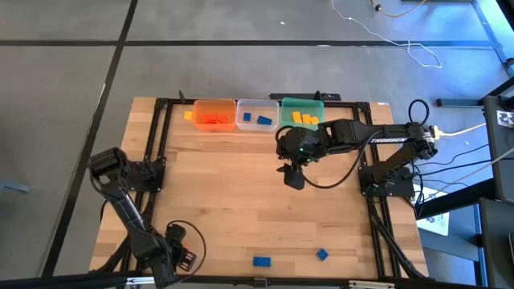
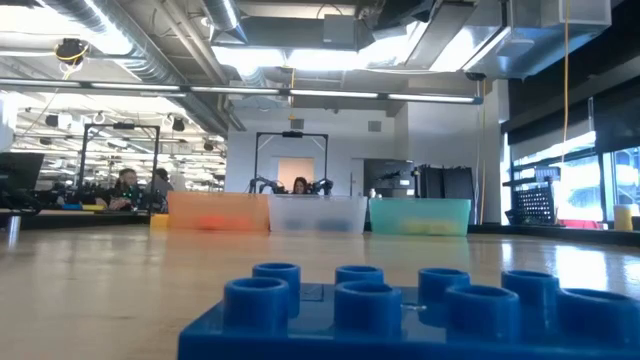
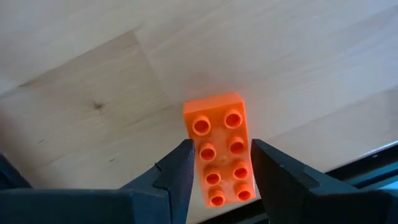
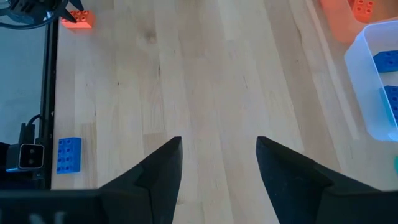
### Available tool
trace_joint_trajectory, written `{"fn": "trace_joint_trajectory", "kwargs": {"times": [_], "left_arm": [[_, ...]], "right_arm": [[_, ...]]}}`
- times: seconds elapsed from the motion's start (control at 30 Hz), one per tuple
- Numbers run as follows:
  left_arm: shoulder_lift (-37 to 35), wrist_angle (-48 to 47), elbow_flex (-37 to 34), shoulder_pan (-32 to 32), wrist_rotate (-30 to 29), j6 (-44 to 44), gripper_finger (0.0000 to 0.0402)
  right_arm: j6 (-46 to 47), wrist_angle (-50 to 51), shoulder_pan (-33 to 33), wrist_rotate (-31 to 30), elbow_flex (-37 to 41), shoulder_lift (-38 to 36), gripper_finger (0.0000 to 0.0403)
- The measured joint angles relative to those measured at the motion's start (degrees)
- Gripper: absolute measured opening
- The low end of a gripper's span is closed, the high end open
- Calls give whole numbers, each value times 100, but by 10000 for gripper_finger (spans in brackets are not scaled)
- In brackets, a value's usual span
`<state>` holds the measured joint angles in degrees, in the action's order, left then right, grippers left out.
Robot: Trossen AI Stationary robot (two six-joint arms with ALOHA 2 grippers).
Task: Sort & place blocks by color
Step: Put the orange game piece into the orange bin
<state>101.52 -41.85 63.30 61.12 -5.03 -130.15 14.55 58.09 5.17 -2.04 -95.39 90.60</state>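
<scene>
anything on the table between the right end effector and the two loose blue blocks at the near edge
No. In the high view only bare wood lies between the right end effector and the two blue blocks.

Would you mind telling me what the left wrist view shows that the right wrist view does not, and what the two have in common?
Only the left wrist view shows the orange brick close up, with the fingers of the left end effector on either side of it. Only the right wrist view shows the open, empty right end effector, a blue brick near the table edge, the clear tub with blue bricks, and part of the orange tub. Both show the wooden table, and the right wrist view shows the orange brick small and far off.
</scene>
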Motion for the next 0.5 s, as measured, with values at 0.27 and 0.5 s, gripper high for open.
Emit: {"fn": "trace_joint_trajectory", "kwargs": {"times": [0.27,0.5], "left_arm": [[17,-7,1,0,-10,-4,152],[19,1,1,-50,-20,-7,152]], "right_arm": [[-22,0,0,-47,0,0,204],[-22,-1,0,-92,0,1,204]]}}
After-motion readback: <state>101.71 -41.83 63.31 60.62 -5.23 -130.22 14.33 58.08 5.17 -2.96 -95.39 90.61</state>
